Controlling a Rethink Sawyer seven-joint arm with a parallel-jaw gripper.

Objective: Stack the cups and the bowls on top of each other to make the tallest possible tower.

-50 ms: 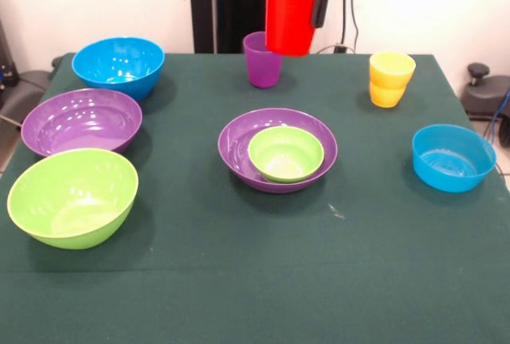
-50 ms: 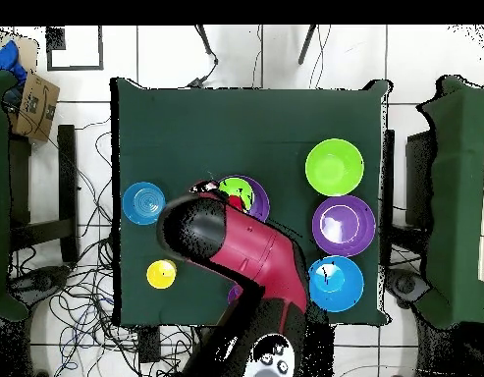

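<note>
My gripper (image 1: 309,3) is shut on the red cup (image 1: 288,17) and holds it tilted in the air above the table's middle, over the small green bowl. One black finger (image 1: 320,1) shows against the cup's right wall. In the middle, a large purple bowl (image 1: 235,143) holds the small green bowl (image 1: 285,153). On the left are the large blue bowl (image 1: 118,65), a second large purple bowl (image 1: 81,121) and the lime green bowl (image 1: 72,197). Two stacked yellow cups (image 1: 390,79) and the small blue bowl (image 1: 453,157) stand on the right. In the overhead view the arm (image 2: 247,250) hides the gripper.
A dark green cloth (image 1: 255,280) covers the table. In the overhead view the lime green bowl (image 2: 334,167), purple bowl (image 2: 343,225) and blue bowl (image 2: 335,283) line one side, with the small blue bowl (image 2: 143,202) and the yellow cups (image 2: 162,274) on the other.
</note>
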